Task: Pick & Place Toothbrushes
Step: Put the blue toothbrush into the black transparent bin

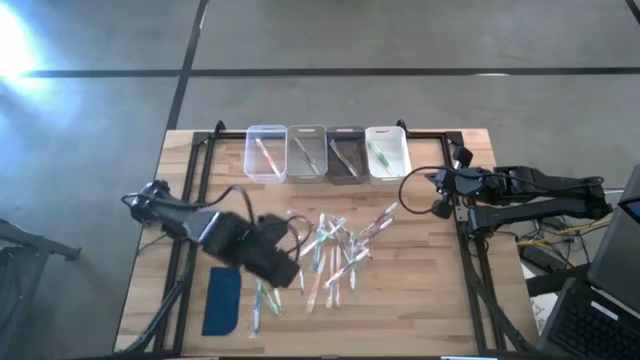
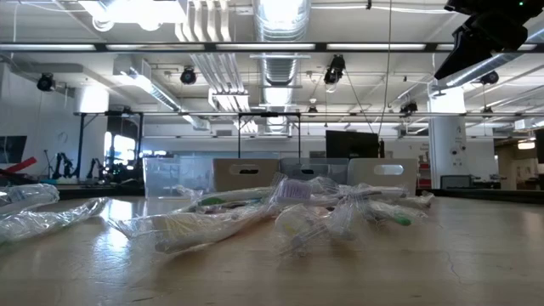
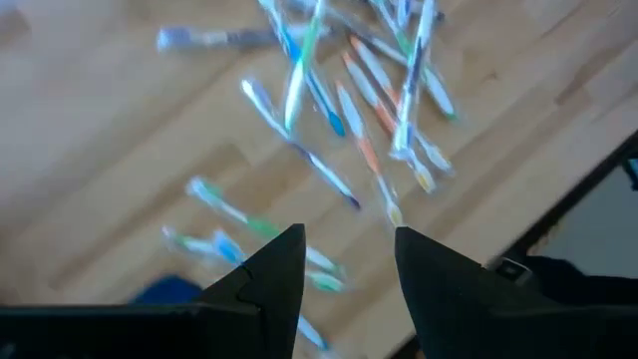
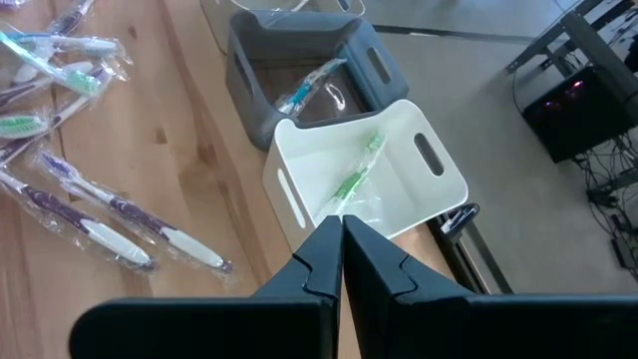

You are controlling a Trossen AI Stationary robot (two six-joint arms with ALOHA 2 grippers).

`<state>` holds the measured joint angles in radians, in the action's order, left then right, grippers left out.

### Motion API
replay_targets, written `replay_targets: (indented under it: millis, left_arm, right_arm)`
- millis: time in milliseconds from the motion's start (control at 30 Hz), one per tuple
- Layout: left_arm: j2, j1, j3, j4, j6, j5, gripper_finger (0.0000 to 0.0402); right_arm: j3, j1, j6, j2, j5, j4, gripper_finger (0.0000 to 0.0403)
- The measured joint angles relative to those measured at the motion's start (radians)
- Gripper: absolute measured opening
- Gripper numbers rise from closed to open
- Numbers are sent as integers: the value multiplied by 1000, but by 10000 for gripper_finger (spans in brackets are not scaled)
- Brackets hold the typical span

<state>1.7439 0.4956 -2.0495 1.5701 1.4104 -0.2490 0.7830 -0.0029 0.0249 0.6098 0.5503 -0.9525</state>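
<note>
Wrapped toothbrushes (image 1: 330, 250) lie in a loose pile on the middle of the wooden table, also seen in the low view (image 2: 314, 208). Each of the four small bins at the far edge holds one: clear (image 1: 265, 152), beige (image 1: 306, 152), dark (image 1: 345, 152) and white (image 1: 387, 152). My left gripper (image 3: 349, 254) hovers open above the pile's near-left part (image 1: 285, 268), touching nothing. My right gripper (image 4: 342, 239) is shut and empty. It sits near the table's right edge (image 1: 432, 185), to the right of the white bin (image 4: 379, 170), where a green toothbrush (image 4: 357, 175) lies.
A flat dark-blue pad (image 1: 222, 300) lies near the table's near-left corner, beside the left arm. Black rails (image 1: 190, 200) run along the left and right sides of the table. Bare wood (image 1: 420, 290) lies near and right of the pile.
</note>
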Motion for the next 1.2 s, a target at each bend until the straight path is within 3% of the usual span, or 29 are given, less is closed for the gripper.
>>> replay_targets:
  millis: [433,767,1000,1200]
  left_arm:
    - [0,251,148,1,566,73,120]
    - [0,267,272,-110,572,120,117]
    - [0,252,370,-277,606,129,117]
    - [0,236,468,-340,670,243,123]
  right_arm:
    - [0,0,0,0,0,0,8]
    - [0,0,-1,0,0,0,8]
    - [0,0,0,0,0,0,8]
    - [0,0,-1,0,0,0,8]
